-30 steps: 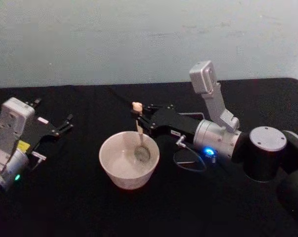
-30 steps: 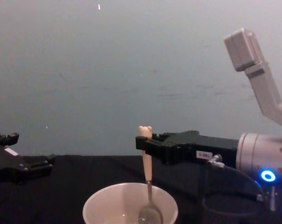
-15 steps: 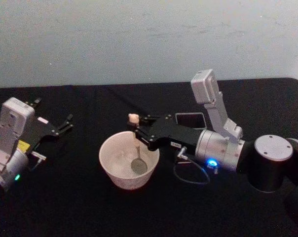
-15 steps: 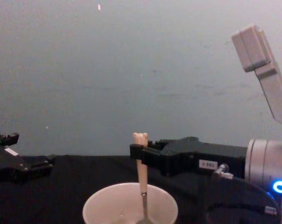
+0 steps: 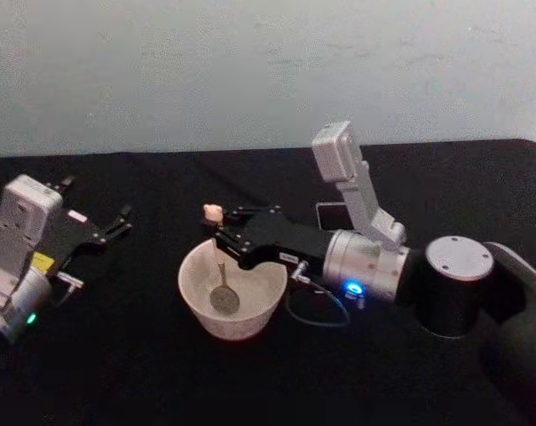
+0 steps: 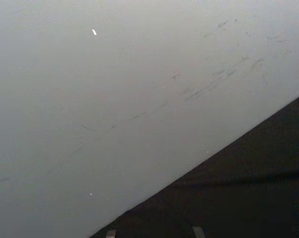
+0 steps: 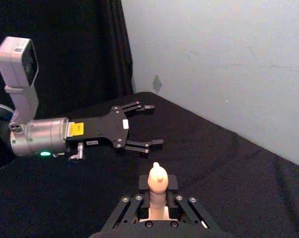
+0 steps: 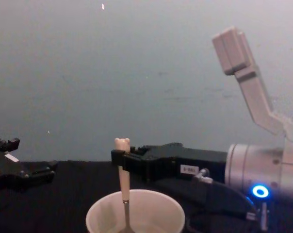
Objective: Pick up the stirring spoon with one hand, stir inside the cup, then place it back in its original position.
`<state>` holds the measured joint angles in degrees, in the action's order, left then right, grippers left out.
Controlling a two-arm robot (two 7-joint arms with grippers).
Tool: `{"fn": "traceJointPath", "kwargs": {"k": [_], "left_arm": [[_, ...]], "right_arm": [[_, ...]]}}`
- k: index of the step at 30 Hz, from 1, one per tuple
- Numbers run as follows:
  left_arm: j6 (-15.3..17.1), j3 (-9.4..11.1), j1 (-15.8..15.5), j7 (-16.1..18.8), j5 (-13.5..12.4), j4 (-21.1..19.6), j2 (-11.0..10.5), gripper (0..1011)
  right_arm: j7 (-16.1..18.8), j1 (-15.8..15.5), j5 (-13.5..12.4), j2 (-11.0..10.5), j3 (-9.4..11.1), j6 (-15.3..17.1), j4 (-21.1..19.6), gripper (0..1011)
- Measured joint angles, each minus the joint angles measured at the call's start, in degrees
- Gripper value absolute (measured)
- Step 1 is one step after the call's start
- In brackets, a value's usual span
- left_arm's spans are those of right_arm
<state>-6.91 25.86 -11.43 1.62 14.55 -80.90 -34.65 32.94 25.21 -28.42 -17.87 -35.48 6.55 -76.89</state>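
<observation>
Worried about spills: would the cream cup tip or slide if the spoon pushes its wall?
Tipping seems unlikely: the cup is wide and squat. It might slide, since it looks light and nothing steadies it; the left gripper rests apart. The stirring spoon, held by the right gripper, stands off the wall.

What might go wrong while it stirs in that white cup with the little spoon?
The right tool grips the stirring spoon near its top, its bowl down inside the cup. The cup stands free, the left tool parked apart, so a sideways push on the wall could slide or tip it. The handle might twist in the grip.
</observation>
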Motion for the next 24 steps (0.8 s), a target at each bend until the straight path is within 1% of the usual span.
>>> {"fn": "traceJointPath", "kwargs": {"k": [4,7,12,16,19,22,24], "left_arm": [[0.0,0.0,0.0,0.0,0.0,0.0,0.0,1002],[0.0,0.0,0.0,0.0,0.0,0.0,0.0,1001],[0.0,0.0,0.0,0.0,0.0,0.0,0.0,1001],[0.0,0.0,0.0,0.0,0.0,0.0,0.0,1002],[0.0,0.0,0.0,0.0,0.0,0.0,0.0,1001],[0.0,0.0,0.0,0.0,0.0,0.0,0.0,1002],[0.0,0.0,0.0,0.0,0.0,0.0,0.0,1001]], "right_arm": [[-0.7,1.5,0.6,1.6,-0.5,0.0,2.7,197],[-1.1,2.3,0.7,2.4,-0.4,0.0,4.2,197],[-2.2,3.6,1.1,3.5,0.4,-0.4,6.7,197],[-3.1,4.1,1.4,3.6,1.2,-0.7,7.8,197],[-3.5,4.1,1.6,3.3,1.8,-0.6,7.9,195],[-3.6,3.7,1.7,2.8,2.2,-0.3,7.4,197],[-3.6,2.8,1.7,1.9,2.5,0.2,5.9,195]]}}
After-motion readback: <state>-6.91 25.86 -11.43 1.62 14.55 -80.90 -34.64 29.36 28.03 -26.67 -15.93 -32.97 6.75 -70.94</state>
